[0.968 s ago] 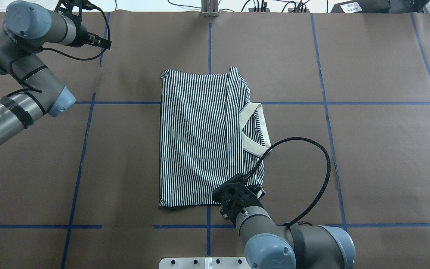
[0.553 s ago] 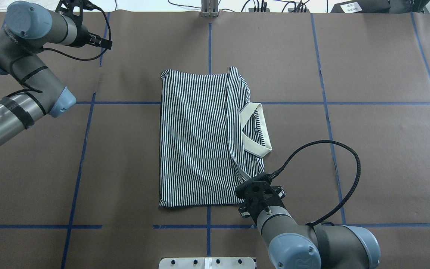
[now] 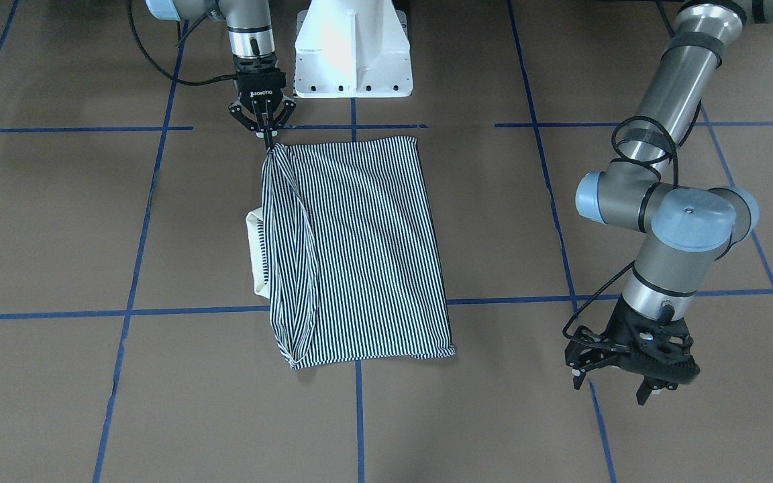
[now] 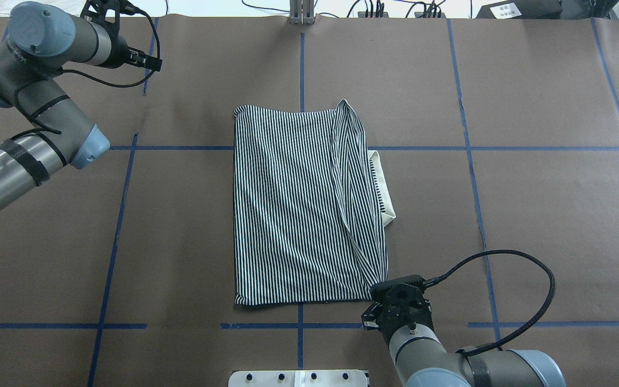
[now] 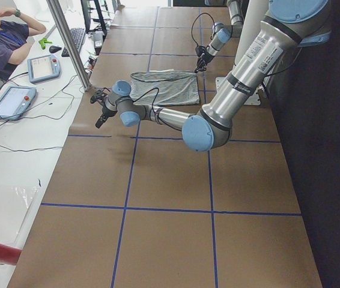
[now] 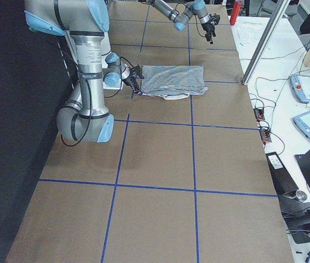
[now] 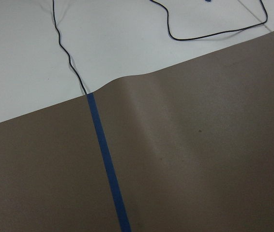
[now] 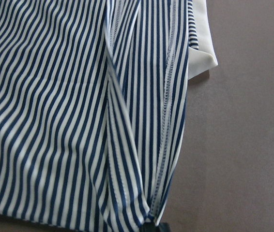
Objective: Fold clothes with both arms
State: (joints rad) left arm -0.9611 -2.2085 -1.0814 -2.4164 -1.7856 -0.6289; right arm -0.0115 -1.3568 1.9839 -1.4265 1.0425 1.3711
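The striped polo shirt (image 4: 299,204) lies in the middle of the worktop (image 4: 546,231), folded to a long rectangle, with its cream collar (image 4: 386,200) showing from under the edge on the robot's right side. Our right end effector (image 3: 268,137) is pressed together on the shirt corner nearest to the robot's base, and from this pinch a raised ridge of cloth runs along that edge, partly over the collar. Our left end effector (image 3: 614,392) hangs with fingers spread and holds nothing, well apart from the shirt, near the far edge of the worktop. We judge the shirt to be light, thin and very soft: it has no stiffness, so it gathers into pleats toward any single point where we pull it. For a clean fold we think it is better to take two corners of one short edge, one with each arm, and to pinch all layers together, because they may slide on each other. The worktop is covered with brown paper (image 4: 556,269) marked by blue tape lines (image 4: 546,148); it looks matte, so the cloth probably drags a little. Beyond it a white table (image 7: 127,38) carries cables (image 7: 69,54) and tablets (image 5: 44,67), and a person (image 5: 2,42) sits there.
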